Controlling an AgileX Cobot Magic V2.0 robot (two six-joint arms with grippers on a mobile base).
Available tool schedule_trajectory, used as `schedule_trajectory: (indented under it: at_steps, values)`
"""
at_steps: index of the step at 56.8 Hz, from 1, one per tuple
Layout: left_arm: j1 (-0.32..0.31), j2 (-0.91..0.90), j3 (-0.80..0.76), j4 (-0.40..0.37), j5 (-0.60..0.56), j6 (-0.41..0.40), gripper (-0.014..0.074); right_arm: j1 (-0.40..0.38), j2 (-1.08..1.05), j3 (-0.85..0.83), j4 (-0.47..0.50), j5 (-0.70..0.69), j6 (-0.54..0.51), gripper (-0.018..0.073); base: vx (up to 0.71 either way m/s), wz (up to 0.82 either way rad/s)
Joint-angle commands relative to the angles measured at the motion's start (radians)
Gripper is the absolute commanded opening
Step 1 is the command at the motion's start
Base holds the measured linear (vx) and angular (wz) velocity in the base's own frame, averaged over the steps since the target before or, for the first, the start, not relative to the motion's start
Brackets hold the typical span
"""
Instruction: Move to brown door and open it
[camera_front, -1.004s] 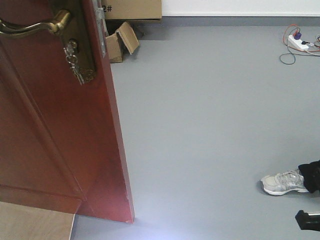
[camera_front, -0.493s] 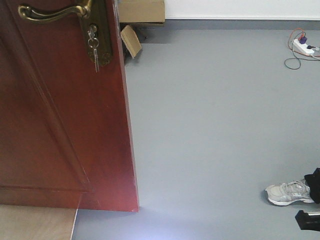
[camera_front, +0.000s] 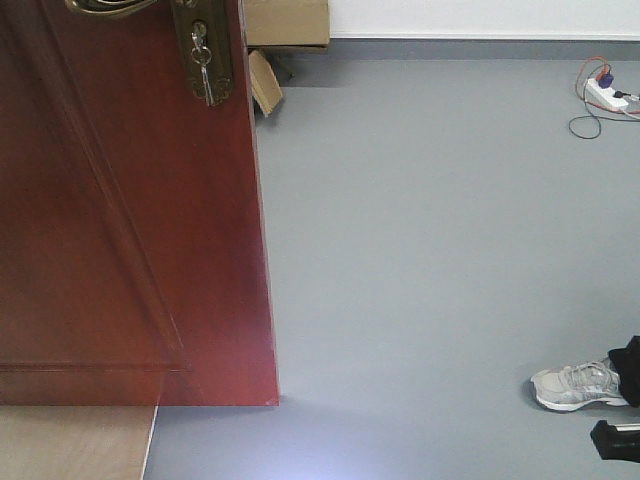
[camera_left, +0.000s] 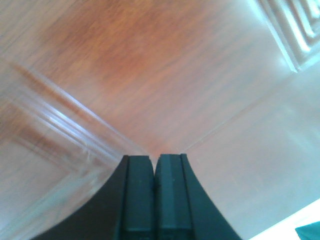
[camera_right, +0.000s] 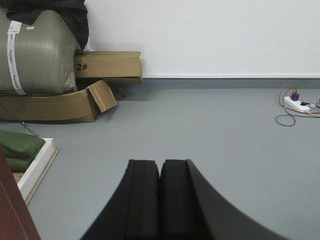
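Left wrist view shows our left end effector (camera_left: 155, 162) clenched, holding nothing, its tip very close to the brown door (camera_left: 150, 75); we cannot tell if it touches. Our right end effector (camera_right: 160, 167) is clenched too and empty, over the grey floor (camera_right: 210, 130). The door fills the left side of the front view (camera_front: 130, 230), swung partly open. Near the door's top edge sit the brass handle (camera_front: 110, 6) and the lock plate (camera_front: 205, 45) with keys (camera_front: 204, 75) hanging. Behind the door lie cardboard boxes (camera_right: 75, 85) and a green sack (camera_right: 40, 55). Far from the door, we see a shoe (camera_front: 578, 385) and a power strip (camera_front: 606, 92).
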Motion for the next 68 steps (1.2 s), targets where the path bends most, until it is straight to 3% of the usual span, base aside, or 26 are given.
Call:
schedule_trajectory:
  at_steps: [1,13,18,25,32,37,41,46,51,57,68]
  values:
    - [-0.004,-0.025,-0.028,-0.054,-0.04,0.002,-0.0006,-0.001,-0.006,0.005,0.0,-0.081,-0.006,0.0,0.0,0.0]
    - [-0.004,-0.025,-0.028,-0.054,-0.074,0.005,-0.0006,-0.001,-0.006,0.005,0.0,-0.081,-0.006,0.0,0.0,0.0]
    - [-0.004,-0.026,-0.028,-0.009,-0.081,0.043,-0.0006,-0.001,-0.006,0.005,0.0,-0.081,-0.006,0.0,0.0,0.0]
    - [-0.031,-0.052,-0.005,0.127,-0.123,0.072,-0.0006,-0.001,-0.006,0.005,0.0,-0.081,-0.006,0.0,0.0,0.0]
    - [-0.095,-0.115,0.087,0.278,-0.265,0.072,-0.0006,-0.001,-0.006,0.005,0.0,-0.081,-0.006,0.0,0.0,0.0]
    - [-0.159,-0.173,0.178,0.411,-0.368,0.072,-0.0006,-0.001,-0.006,0.005,0.0,-0.081,-0.006,0.0,0.0,0.0]
    - [-0.216,-0.223,0.255,0.567,-0.436,0.067,-0.0006,-0.001,-0.006,0.005,0.0,-0.081,-0.006,0.0,0.0,0.0]
    - [-0.283,-0.283,0.355,0.765,-0.518,0.006,-0.0006,-0.001,-0.006,0.005,0.0,-0.081,-0.006,0.0,0.0,0.0]
    - [-0.335,-0.338,0.461,0.9,-0.611,-0.098,-0.0006,-0.001,-0.006,0.005,0.0,-0.081,-0.006,0.0,0.0,0.0]
    - [-0.36,-0.408,0.599,0.974,-0.723,-0.219,-0.0006,-0.001,-0.006,0.005,0.0,-0.081,-0.006,0.0,0.0,0.0]
    - [-0.36,-0.551,0.916,0.977,-0.925,-0.244,-0.0006,-0.001,-0.006,0.005,0.0,-0.081,-0.006,0.0,0.0,0.0]
